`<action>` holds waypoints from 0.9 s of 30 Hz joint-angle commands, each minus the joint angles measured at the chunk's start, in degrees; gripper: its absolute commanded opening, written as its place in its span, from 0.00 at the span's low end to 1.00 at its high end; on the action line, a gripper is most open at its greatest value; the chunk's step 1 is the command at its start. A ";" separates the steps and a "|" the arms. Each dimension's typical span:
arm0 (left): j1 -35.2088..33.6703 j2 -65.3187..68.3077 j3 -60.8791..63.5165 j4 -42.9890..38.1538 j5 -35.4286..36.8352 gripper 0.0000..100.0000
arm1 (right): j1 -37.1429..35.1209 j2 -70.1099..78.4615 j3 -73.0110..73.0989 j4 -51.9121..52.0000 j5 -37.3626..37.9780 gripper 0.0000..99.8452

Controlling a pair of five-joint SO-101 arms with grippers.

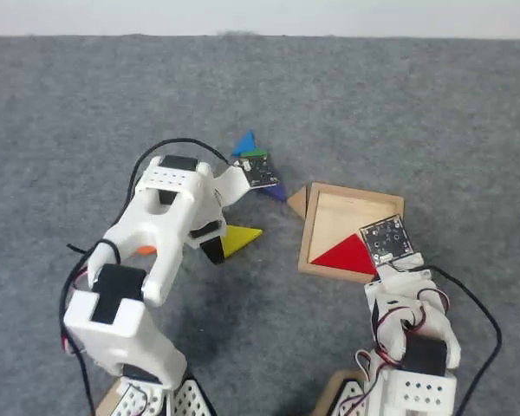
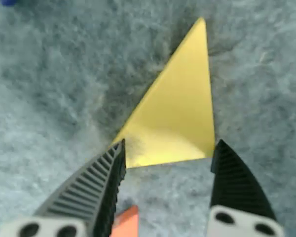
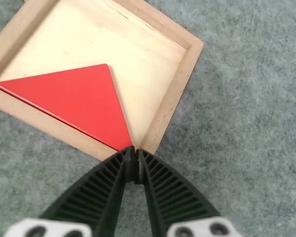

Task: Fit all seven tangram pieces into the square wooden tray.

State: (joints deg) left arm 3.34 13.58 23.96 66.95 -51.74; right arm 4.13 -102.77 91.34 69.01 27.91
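Your left gripper [image 2: 170,148], spread, straddles the flat yellow triangular piece [image 2: 180,113] mid-frame for pickup — right gripper [image 3: 136,153], pressed together, apparently steadies the square wooden tray [image 3: 172,98].

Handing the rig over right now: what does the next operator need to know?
Left gripper: open, fingers either side of the yellow triangle, not closed on it.
Right gripper: shut, holding nothing, at a corner of the tray.
Done: red triangle lies flat in the tray.
Left: the yellow triangle, plus blue piece, green piece, dark blue piece, tan piece and orange piece, all outside the tray.
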 commanded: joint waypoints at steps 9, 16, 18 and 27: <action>-0.62 2.64 -3.03 -0.79 -4.13 0.27 | -0.31 0.13 -0.79 -0.22 0.97 0.01; 0.70 2.73 -2.95 0.62 -4.48 0.27 | -0.31 0.13 -0.79 -0.22 0.97 0.01; 0.88 2.73 -2.33 0.62 -4.48 0.27 | -0.31 0.13 -0.79 -0.22 0.97 0.01; 0.88 4.57 -2.77 2.90 -4.92 0.27 | -0.31 0.13 -0.70 -0.22 0.97 0.01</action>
State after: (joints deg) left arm 3.69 15.43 21.23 68.00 -55.87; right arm 4.13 -102.77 91.34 69.01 27.91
